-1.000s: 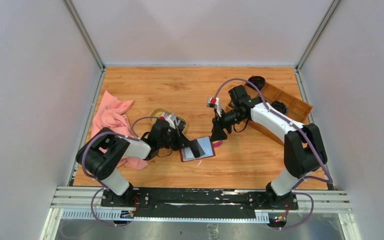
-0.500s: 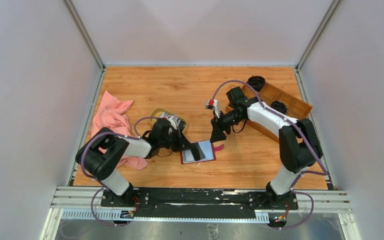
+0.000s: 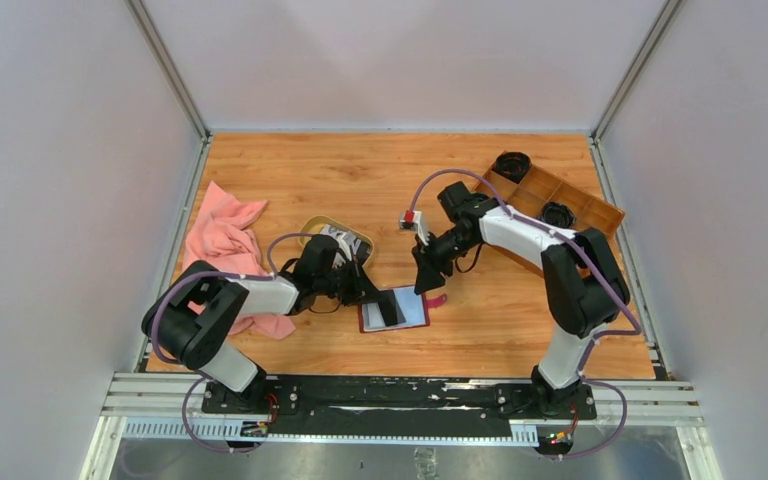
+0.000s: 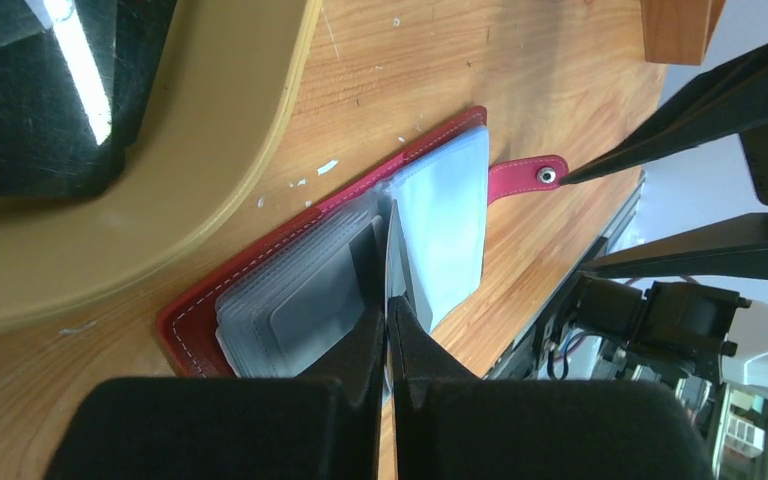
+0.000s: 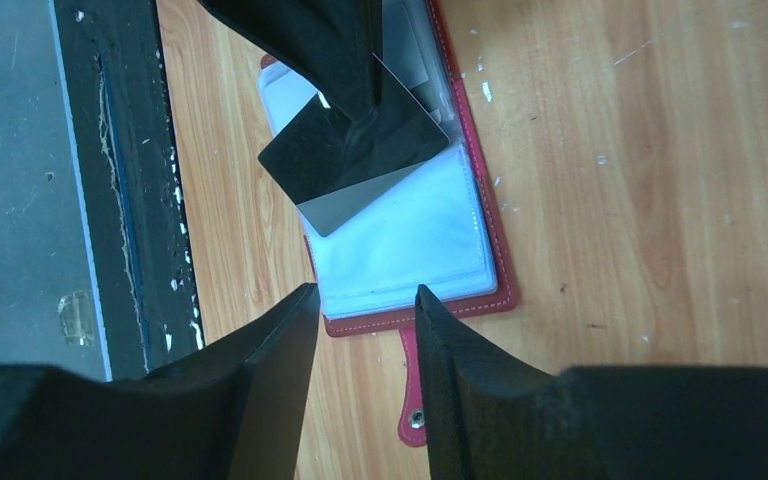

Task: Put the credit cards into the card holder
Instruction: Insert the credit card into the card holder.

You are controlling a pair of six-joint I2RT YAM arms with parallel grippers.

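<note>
The dark red card holder lies open on the table, pale pockets up, its snap tab pointing right. My left gripper is shut on a black credit card and holds it tilted over the holder's middle. In the left wrist view the card shows edge-on between pocket leaves of the holder. My right gripper is open and empty, just above the holder's right edge and the tab. It also shows in the top view. More dark cards lie in the tan dish.
The oval tan dish sits just left of the holder, under my left wrist. A pink cloth lies at the far left. A brown wooden compartment tray with black round items stands at the back right.
My right gripper has moved down to the holder's right edge. My left gripper has held the black card nearly still over the holder.
</note>
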